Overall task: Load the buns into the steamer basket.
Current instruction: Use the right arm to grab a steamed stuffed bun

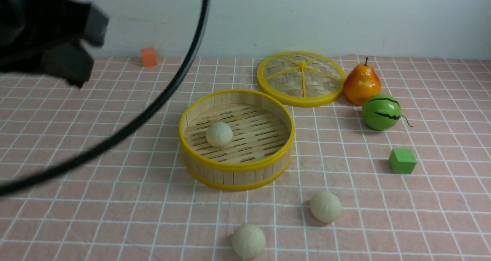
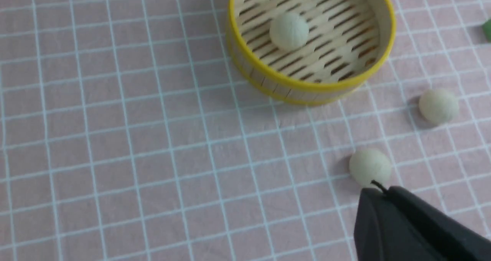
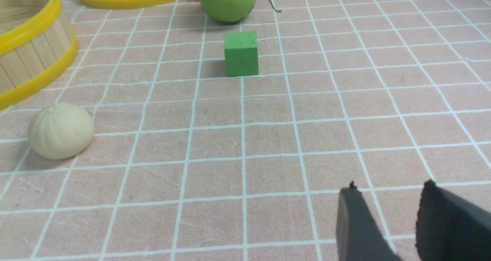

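**One bun in, two to go**

Front view: the left pincer hangs high over the counter, blurred, with nothing in it. A black cable loops beneath it. Well off to this pincer's right and lower down stands the round bamboo-slat steamer basket with yellow rims. One cream-white pleated bun rests on its slatted floor, and the basket holds nothing else. The other two buns, one and another, lie on the pink checked cloth outside the basket, on the robot's side of it. A third of the job looks done. The flat woven lid with yellow spokes, the orange-yellow pear, the green striped watermelon ball, the green cube and a small orange block sit apart from the basket and play no part.

Left wrist view: the left pincer is clenched, fingers pressed together on nothing. One loose bun shows just past its tip, the second farther off, and the basket with its single bun lies beyond both.

Right wrist view: the right pincer is released, a clear gap between its fingers and nothing in it. It sits low over bare cloth. One loose bun lies well ahead and to one side, beside the basket's wall. The green cube stands straight ahead.
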Motion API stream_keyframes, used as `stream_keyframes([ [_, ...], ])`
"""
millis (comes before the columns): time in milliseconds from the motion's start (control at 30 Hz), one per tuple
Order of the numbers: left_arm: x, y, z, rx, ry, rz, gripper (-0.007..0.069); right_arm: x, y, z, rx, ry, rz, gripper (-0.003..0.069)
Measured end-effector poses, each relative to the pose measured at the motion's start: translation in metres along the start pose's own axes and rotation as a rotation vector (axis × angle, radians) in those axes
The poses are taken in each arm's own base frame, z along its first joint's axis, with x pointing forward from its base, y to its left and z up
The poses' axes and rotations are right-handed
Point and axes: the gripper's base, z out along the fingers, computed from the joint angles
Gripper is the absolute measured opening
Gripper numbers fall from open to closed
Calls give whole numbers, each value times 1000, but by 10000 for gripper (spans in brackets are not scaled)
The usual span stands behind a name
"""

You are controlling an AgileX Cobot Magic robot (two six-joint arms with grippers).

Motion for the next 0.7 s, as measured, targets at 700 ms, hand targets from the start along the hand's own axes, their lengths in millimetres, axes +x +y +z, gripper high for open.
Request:
stream_keyframes([
  [700, 145, 37, -10, 4, -44, 28, -13, 0, -2, 0, 26, -3, -64, 240],
])
